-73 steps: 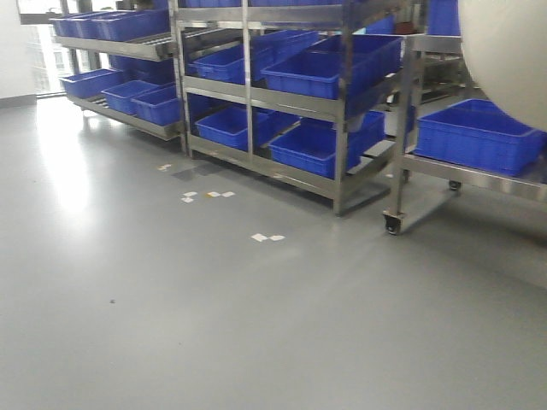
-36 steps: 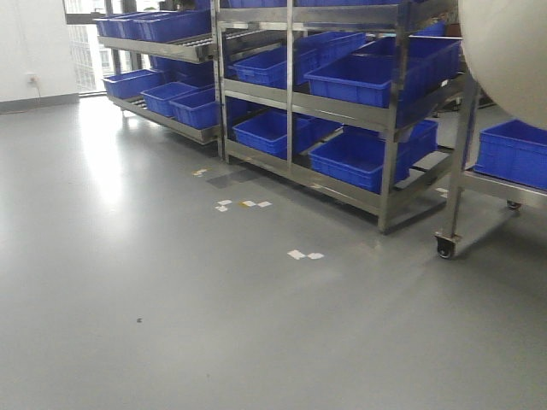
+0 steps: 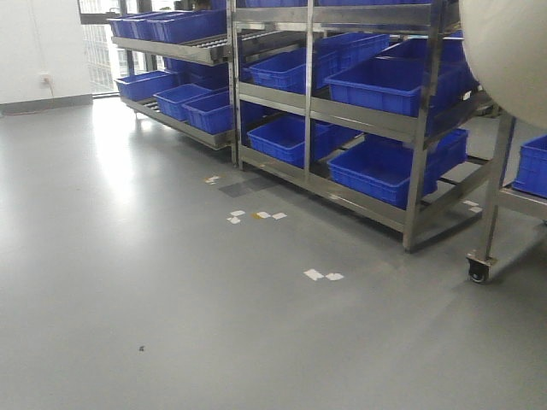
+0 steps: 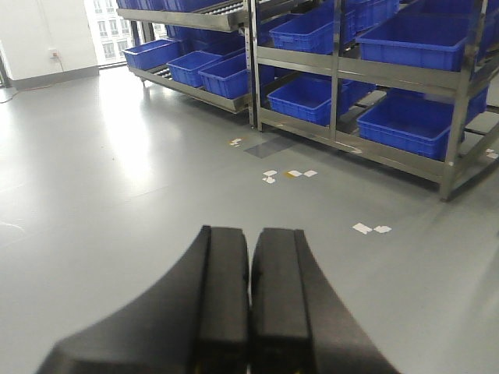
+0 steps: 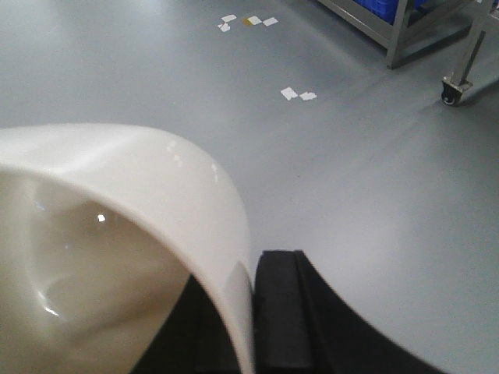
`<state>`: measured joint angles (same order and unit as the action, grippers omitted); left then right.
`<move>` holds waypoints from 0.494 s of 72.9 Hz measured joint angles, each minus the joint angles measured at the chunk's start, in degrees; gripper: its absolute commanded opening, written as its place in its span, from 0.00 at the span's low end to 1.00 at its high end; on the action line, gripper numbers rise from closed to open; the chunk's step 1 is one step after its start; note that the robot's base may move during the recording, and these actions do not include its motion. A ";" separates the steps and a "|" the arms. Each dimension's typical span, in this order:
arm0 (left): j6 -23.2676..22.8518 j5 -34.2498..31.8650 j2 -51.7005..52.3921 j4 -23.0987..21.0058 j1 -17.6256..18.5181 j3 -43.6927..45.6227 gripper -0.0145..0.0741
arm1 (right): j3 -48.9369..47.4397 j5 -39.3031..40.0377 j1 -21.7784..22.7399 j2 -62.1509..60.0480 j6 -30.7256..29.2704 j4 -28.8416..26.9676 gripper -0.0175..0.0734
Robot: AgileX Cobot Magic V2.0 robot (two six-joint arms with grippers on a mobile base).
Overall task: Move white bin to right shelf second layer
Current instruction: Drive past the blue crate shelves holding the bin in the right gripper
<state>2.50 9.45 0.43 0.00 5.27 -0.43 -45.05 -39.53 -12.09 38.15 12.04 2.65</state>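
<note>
The right gripper point(image 5: 251, 269) had its jaws clamped on the wall of the white bin point(image 5: 132, 179), which was held in the air above the grey floor point(image 5: 351, 171), not on any shelf. In the front view the bin filled the upper right corner, before the steel racks point(image 3: 419, 175) with blue crates point(image 3: 376, 96). The left gripper point(image 4: 251, 241) had its jaws together, holding nothing.
</note>
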 measured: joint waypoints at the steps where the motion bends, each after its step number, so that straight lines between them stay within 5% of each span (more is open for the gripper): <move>1: 0.00 0.00 0.00 0.00 0.00 0.00 0.26 | 0.00 0.00 0.00 0.00 0.00 0.00 0.25; 36: 0.00 0.00 0.00 0.00 0.00 0.00 0.26 | 0.00 0.00 0.00 0.00 0.00 0.00 0.25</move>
<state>2.50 9.45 0.43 0.00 5.27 -0.43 -45.05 -39.53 -12.09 38.15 12.04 2.65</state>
